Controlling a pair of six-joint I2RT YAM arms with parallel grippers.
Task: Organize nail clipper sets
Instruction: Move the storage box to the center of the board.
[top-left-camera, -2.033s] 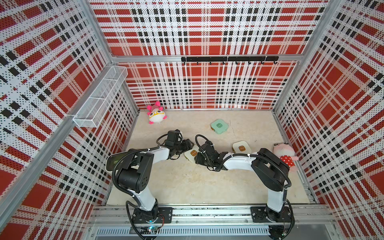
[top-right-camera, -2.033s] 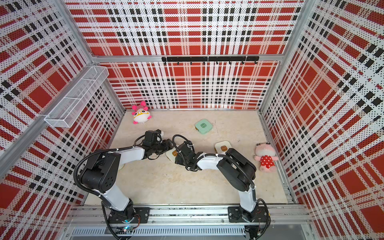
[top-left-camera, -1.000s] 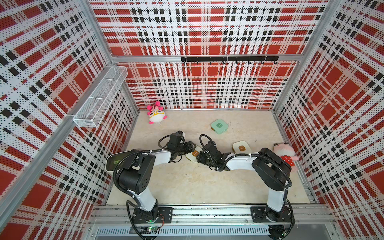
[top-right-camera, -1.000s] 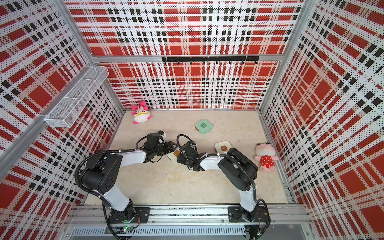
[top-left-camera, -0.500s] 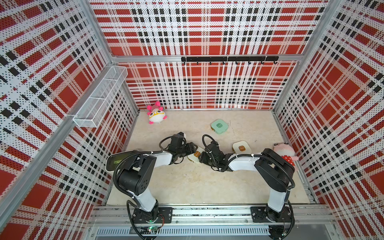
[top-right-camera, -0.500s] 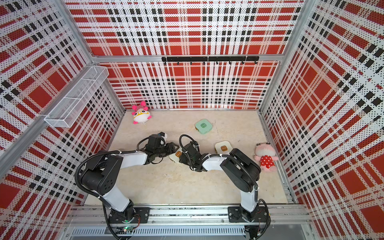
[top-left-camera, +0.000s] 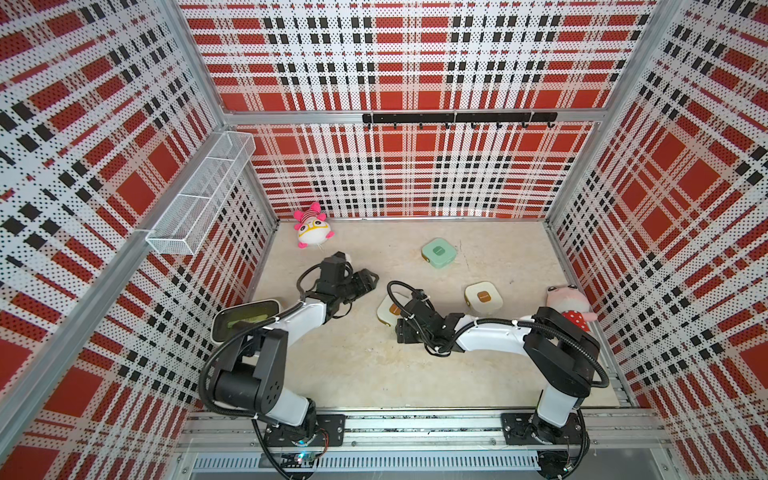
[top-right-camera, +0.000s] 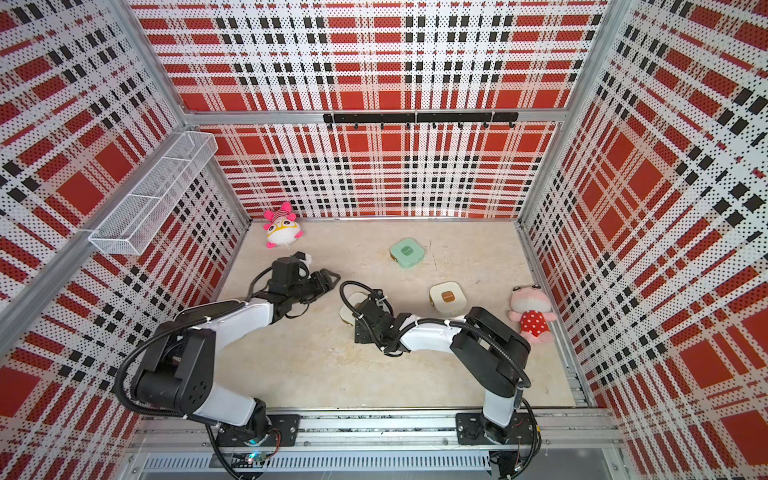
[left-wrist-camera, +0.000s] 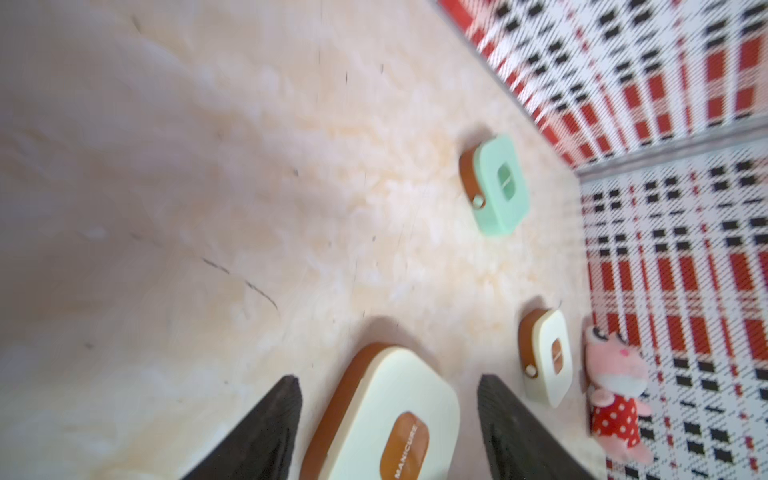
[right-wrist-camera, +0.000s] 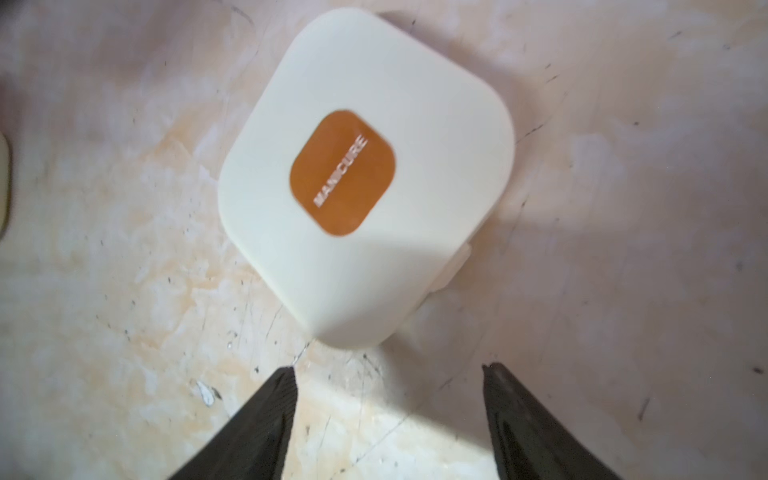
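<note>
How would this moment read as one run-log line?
left end effector: open, empty | right end effector: open, empty | cream manicure case between arms: closed, unheld | other cream case: closed | mint green case: closed

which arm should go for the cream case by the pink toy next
Right, probably. That cream case sits on the robot's right, beside the pink toy, and the right claw is open and nearer. The left claw would have to reach past the other cream case.

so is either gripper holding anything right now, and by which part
Nothing is held. The left gripper and the right gripper are both open, clear of the nearby cream case, which lies shut.
</note>
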